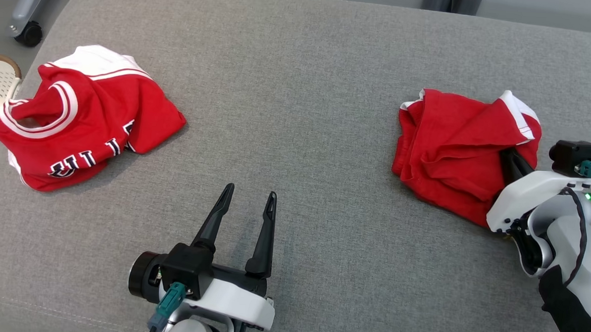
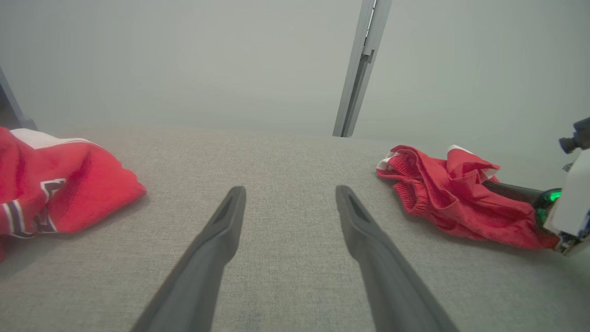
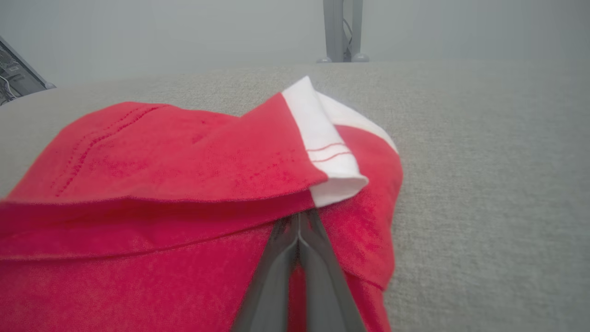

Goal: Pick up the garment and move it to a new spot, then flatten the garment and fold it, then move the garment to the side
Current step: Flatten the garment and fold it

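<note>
Desk (image 1: pixel 299 85) is covered in grey woven fabric, with the far-left corner rounded. Two pieces are laid on it, well apart: crumpled red jersey (image 1: pixel 90 120) with white trim and dark lettering at left, folded red garment (image 1: pixel 453 149) with white-banded edge at right.

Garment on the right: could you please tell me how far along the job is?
Done: the right garment lies folded on the grey surface. In hand: the right gripper is shut on a fold. Remaining: straightening the top layer, letting go; the left gripper is open.
</note>
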Available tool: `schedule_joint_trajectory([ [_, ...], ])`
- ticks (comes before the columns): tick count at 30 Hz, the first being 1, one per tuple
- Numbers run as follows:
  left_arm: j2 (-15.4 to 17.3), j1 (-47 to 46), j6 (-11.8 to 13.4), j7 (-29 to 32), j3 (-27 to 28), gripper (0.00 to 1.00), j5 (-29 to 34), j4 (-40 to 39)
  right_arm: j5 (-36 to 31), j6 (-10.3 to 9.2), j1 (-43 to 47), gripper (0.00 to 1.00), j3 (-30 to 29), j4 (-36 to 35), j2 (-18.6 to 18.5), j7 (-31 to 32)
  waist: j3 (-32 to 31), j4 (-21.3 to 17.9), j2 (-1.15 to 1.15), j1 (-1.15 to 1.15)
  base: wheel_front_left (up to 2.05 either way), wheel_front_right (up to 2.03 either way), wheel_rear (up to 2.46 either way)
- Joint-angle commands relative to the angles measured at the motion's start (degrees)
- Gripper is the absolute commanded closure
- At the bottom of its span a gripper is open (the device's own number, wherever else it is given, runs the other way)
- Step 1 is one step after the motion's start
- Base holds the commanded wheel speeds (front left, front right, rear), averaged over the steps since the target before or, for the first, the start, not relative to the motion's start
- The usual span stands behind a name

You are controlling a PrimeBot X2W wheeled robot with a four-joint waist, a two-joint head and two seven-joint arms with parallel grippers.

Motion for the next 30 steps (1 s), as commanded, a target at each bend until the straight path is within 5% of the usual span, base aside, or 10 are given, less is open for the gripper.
schedule_joint_trajectory([
  [1, 0.20, -1.10, 0.04, -0.17, 0.02, 0.00, -0.25, 0.07, 0.32, 0.02, -0.80, 1.00, 0.76, 0.28, -0.47, -0.65, 0.00, 0.20, 0.00, 0.00, 0.00, 0.00, 0.00],
  [21, 0.21, -0.91, -0.09, -0.17, -1.18, 0.00, -0.29, 1.09, 2.12, 0.02, -6.96, 1.00, 9.38, 1.15, 0.71, -2.25, -1.87, 2.42, 0.00, 0.00, 0.00, 0.00, 0.00],
  [26, 0.21, 0.59, 0.61, -0.17, 0.41, 0.00, -1.01, 0.61, -1.58, 0.02, -4.27, 1.00, 6.78, -8.41, 1.33, -2.25, -4.01, 0.44, 0.00, 0.00, 0.00, 0.00, 0.00],
  [27, 0.20, 0.78, 0.60, -0.17, 0.67, 0.00, -1.08, 0.58, -1.85, 0.02, -3.62, 0.85, 5.83, -9.32, 1.43, -2.26, -4.31, -0.20, 0.00, 0.00, 0.00, 0.00, 0.00],
  [29, 0.21, 1.09, 0.65, -0.17, 1.16, 0.00, -1.31, 0.32, -2.66, 0.02, -2.02, 0.18, 4.21, -10.84, 1.56, -2.22, -4.81, -1.53, 0.00, 0.00, 0.00, 0.00, 0.00],
  [30, 0.21, 1.29, 0.66, -0.17, 1.53, 0.00, -1.57, 0.24, -3.29, 0.02, -1.37, 0.00, 3.30, -11.65, 1.52, -2.19, -5.05, -2.25, 0.00, 0.00, 0.00, 0.00, 0.00],
])
